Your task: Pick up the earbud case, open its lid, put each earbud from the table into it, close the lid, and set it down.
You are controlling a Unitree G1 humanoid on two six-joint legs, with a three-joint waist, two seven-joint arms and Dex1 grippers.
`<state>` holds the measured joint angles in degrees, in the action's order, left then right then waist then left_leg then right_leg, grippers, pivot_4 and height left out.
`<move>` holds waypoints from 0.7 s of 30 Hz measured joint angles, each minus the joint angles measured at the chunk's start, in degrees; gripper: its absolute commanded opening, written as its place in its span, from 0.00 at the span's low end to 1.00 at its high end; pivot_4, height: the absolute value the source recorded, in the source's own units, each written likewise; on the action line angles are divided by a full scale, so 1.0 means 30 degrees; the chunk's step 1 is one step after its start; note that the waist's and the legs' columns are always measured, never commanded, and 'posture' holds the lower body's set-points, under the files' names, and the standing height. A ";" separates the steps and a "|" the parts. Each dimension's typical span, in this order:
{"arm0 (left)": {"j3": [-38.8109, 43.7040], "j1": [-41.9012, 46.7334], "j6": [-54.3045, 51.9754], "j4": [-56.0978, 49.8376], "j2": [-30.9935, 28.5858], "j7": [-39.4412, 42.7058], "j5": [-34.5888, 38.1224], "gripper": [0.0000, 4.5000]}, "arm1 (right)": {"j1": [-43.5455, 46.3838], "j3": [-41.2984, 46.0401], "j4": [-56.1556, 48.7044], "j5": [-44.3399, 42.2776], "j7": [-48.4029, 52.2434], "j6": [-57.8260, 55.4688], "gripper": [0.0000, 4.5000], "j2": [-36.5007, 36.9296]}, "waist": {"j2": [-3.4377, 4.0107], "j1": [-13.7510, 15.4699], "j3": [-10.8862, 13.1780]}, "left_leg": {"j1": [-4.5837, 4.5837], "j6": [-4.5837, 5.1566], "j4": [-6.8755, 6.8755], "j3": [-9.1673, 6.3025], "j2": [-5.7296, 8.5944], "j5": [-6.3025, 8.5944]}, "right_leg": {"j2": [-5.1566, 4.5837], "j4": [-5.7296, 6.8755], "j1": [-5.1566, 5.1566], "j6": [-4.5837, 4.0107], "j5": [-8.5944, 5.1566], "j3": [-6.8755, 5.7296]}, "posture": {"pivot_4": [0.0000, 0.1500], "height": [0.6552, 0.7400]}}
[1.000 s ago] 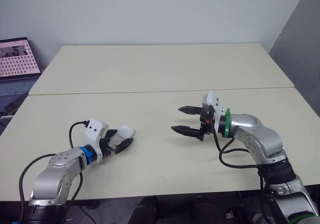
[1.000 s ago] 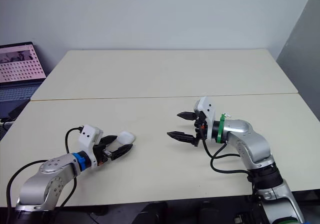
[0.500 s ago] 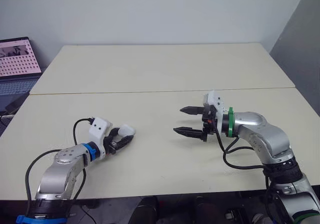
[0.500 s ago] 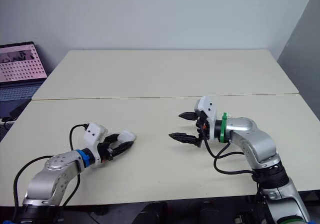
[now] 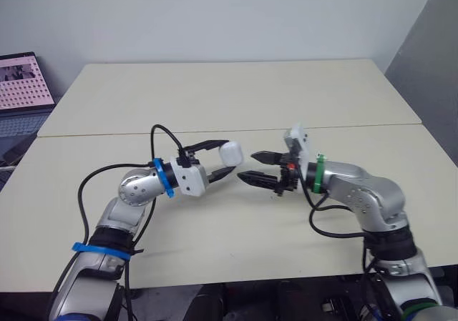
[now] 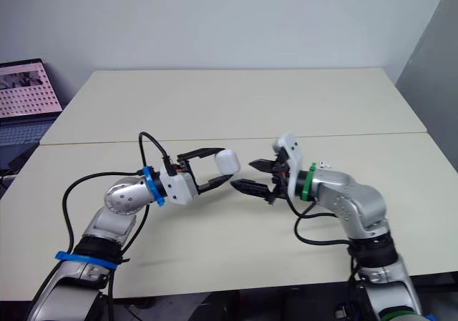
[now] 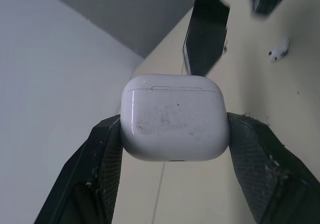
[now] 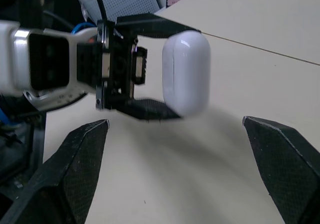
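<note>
The white earbud case [image 5: 230, 152] hangs above the middle of the table, lid shut, with my left gripper [image 5: 227, 158] shut on its two sides. Its lid seam shows in the left wrist view, earbud case [image 7: 175, 116], between the black fingers [image 7: 105, 154]. My right gripper [image 5: 248, 166] stands open just to the case's right, its fingertips pointing at it and close to it, nothing between them. In the right wrist view the case [image 8: 186, 73] sits ahead of the open fingers [image 8: 75, 164]. A small white earbud [image 7: 278, 49] lies on the table beyond the case.
The cream table [image 5: 215, 99] has a seam running across its middle. A laptop [image 5: 21, 85] stands off the table's far left corner. A grey wall panel rises at the right edge.
My left gripper closed on the case, lifted it off the table at the left and carried it right to the middle. The right gripper shifted slightly left toward it, still open.
</note>
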<state>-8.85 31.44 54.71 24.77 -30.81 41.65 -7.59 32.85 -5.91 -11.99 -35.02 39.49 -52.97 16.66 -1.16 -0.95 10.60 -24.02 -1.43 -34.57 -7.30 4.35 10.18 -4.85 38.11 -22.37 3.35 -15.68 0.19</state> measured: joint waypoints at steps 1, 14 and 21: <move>-0.0062 0.0286 0.0808 0.0449 0.0068 -0.0251 -0.0209 0.61 | 0.0165 -0.0011 0.0068 -0.0001 -0.0206 -0.0048 1.00 -0.0313 | 0.0000 -0.0005 0.0000 | 0.0002 0.0000 0.0002 -0.0012 0.0004 0.0000 | 0.0012 0.0004 0.0004 0.0008 0.0004 -0.0010 | 1.00 1.00; -0.0402 0.1034 0.3845 0.2542 -0.0055 -0.1597 -0.0787 0.61 | 0.0564 -0.0394 0.0722 0.0010 -0.0777 -0.0093 0.73 -0.1309 | 0.0001 -0.0231 0.0000 | 0.0009 0.0001 -0.0035 -0.0061 -0.0011 -0.0006 | 0.0140 0.0027 0.0024 0.0040 0.0022 -0.0016 | 1.00 1.00; -0.0905 0.1024 0.4115 0.2542 -0.0115 -0.1654 -0.0796 0.61 | 0.0592 -0.0863 0.0721 0.0239 -0.0373 0.0094 0.20 -0.0566 | 0.0001 -0.0249 -0.0001 | 0.0009 0.0001 -0.0036 -0.0066 -0.0009 -0.0006 | 0.0143 0.0037 0.0024 0.0040 0.0023 -0.0016 | 1.00 1.00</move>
<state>-11.57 34.51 67.05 32.40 -31.16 36.68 -9.98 34.62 -8.50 -9.82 -34.30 38.37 -52.69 14.96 -1.15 -1.70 10.59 -24.00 -1.42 -34.68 -7.50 4.32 10.17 -4.42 38.22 -22.30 3.46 -15.61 0.14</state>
